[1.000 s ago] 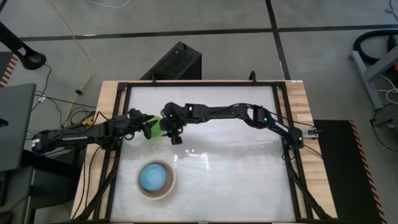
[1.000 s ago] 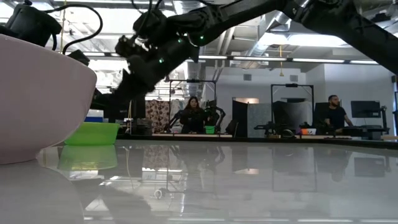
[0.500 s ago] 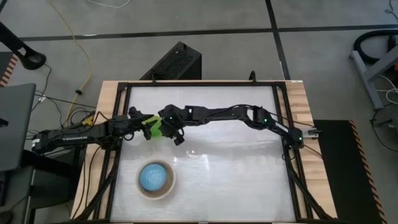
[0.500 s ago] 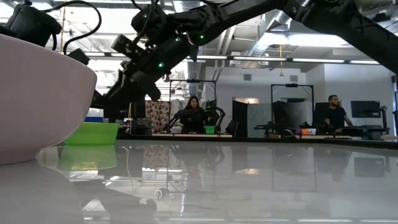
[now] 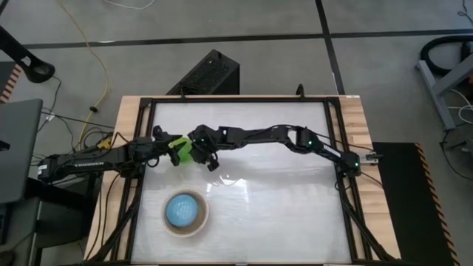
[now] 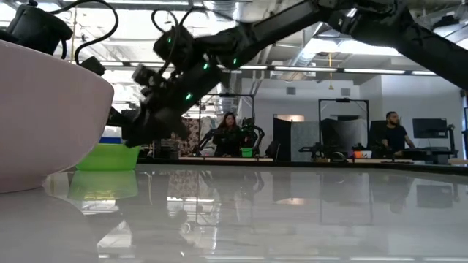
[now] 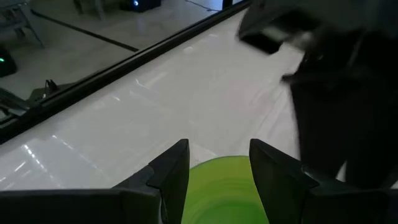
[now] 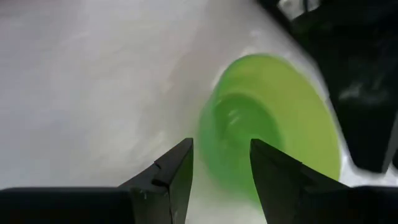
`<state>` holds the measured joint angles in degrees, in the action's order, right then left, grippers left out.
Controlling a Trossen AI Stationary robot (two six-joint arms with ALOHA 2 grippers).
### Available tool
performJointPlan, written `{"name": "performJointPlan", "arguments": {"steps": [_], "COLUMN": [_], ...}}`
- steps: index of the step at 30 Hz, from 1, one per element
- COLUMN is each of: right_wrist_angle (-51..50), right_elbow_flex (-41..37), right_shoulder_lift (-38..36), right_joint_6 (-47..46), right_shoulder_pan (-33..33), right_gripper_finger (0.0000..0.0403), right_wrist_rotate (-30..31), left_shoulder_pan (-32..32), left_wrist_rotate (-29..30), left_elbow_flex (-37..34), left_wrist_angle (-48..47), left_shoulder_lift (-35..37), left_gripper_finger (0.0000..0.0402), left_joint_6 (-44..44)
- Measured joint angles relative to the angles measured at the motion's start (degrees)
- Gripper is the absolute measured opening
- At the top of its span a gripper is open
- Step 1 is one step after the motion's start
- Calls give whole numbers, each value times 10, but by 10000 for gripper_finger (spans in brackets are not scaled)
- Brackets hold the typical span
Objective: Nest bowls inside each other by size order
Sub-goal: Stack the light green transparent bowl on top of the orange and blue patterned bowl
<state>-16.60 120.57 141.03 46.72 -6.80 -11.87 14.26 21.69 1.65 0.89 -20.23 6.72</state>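
Change since earlier frame: right gripper (image 5: 201,150) has crept leftward and lower over the green bowl (image 5: 182,150); left gripper (image 5: 172,150), bowl and stack are unmoved.
Green bowl, location: on the worktop (image 5: 281,199), left of centre, between the two grippers.
Left gripper: fingers spread, straddling the near rim of the green bowl (image 7: 217,190); contact cannot be confirmed.
Right gripper: fingers parted, hovering over the green bowl (image 8: 273,124), holding nothing.
Stack, location: near the front left of the worktop, light blue bowl (image 5: 183,210) seated inside a grey-beige bowl (image 5: 199,224); the cream-white bowl is not separable from above, though a large pale bowl wall (image 6: 51,117) fills the low view's left.
Handling, judged: green bowl looks like thin, rigid, glossy plastic, light and liable to slide or tip; best taken by pinching the rim wall, one finger inside and one outside.
Count: green bowl, one; blue bowl, one; outer bowl, one clearly seen from above; grippers, two.
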Motion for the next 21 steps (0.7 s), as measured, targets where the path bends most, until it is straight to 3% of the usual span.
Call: {"name": "performJointPlan", "arguments": {"steps": [14, 21], "right_wrist_angle": [24, 34], "right_elbow_flex": [1, 2], "right_shoulder_lift": [21, 43], "right_joint_6": [61, 99], "right_shoulder_pan": [-2, 4], "right_gripper_finger": [171, 116], "right_wrist_rotate": [15, 32], "left_shoulder_pan": [0, 0], "left_wrist_rotate": [-4, -7], "left_elbow_flex": [0, 0], "left_wrist_angle": [0, 0], "left_shoulder_lift": [0, 0], "left_gripper_finger": [158, 158], "left_joint_6": [2, 2]}}
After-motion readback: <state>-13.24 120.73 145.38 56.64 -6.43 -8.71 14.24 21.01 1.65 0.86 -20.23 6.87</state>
